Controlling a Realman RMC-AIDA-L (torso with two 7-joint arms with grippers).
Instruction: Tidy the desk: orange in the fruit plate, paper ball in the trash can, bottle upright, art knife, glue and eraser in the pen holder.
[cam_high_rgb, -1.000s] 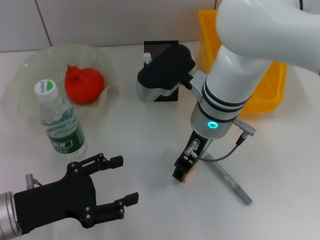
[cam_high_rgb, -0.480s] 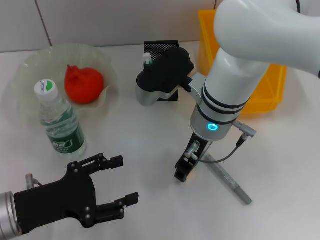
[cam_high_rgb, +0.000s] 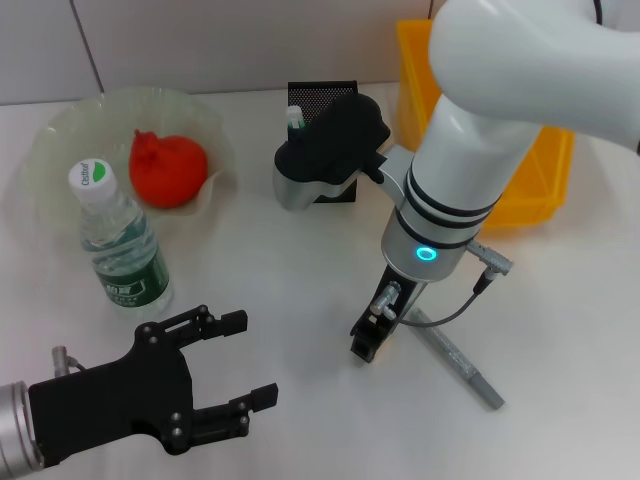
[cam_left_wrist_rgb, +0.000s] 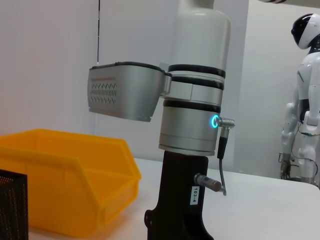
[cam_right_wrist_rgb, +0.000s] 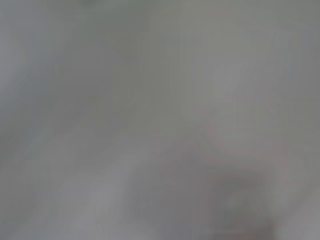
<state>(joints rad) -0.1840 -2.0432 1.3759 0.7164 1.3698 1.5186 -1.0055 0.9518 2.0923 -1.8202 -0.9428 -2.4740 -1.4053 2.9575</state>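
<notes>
Now right tool (cam_high_rgb: 362, 347) points straight down, tip on bench (cam_high_rgb: 300, 270), likely after small eraser; cannot tell if shut. Art knife (cam_high_rgb: 455, 358) lies just beside. Left tool (cam_high_rgb: 235, 375) open, idle, near upright bottle (cam_high_rgb: 118, 242). Orange (cam_high_rgb: 166, 167) in fruit plate (cam_high_rgb: 60, 135).

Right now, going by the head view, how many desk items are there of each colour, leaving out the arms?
Orange/red: 2, the orange and the yellow-orange bin
Black: 1, the mesh pen holder
Clear: 2, the fruit plate and the upright bottle
Grey: 1, the art knife lying flat
Total: 6
</notes>
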